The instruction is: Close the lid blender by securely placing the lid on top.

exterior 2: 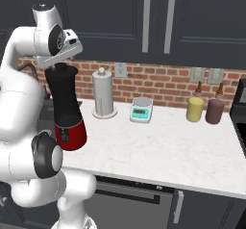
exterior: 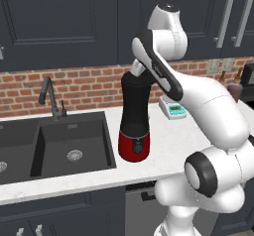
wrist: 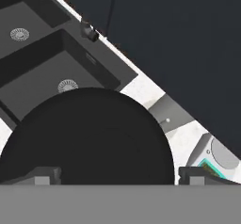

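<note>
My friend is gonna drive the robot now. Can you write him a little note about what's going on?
Gripper: open, fingers spread wide, right above the blender.
Blender: upright on the counter beside the sink.
Lid: a black disc under the hand, apparently on the jar top; seating cannot be confirmed.
Done: lid looks placed.
Left: check it sits flush, press if needed, then lift the arm away.

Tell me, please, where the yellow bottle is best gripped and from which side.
Probably take the yellow bottle by its round body, coming from the front edge of the counter with fingers level. It stands upright, its nozzle is thin, the maroon bottle stands close beside it and the brick wall is behind.
</note>
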Controlling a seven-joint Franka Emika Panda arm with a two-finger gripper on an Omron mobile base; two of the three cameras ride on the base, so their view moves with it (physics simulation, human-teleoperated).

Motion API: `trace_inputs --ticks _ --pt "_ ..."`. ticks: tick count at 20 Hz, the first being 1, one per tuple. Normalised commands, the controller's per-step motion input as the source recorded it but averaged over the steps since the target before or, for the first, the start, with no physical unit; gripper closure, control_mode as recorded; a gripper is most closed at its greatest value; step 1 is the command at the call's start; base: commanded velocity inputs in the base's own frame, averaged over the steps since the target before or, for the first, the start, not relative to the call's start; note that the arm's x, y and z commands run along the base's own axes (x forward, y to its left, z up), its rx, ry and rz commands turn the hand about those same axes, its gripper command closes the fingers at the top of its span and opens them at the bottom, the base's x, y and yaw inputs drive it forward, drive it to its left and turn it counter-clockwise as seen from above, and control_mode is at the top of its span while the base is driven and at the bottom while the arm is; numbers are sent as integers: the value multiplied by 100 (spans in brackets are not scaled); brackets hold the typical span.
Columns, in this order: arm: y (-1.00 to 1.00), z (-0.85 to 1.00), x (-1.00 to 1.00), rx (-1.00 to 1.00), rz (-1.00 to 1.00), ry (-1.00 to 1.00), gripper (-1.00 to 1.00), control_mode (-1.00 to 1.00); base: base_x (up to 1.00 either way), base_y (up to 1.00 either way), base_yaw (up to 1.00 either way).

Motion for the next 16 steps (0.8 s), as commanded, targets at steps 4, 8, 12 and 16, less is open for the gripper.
trace_inputs --ticks 4,8,12,16 --pt "-40 24 -58 6 0 -14 -100 -100 0 0 0" --pt "-41 13 -60 10 0 -12 -100 -100 0 0 0" --pt "-35 18 -77 11 0 -17 -100 -100 0 0 0" --pt "-39 10 -91 11 0 -17 -100 -100 0 0 0"
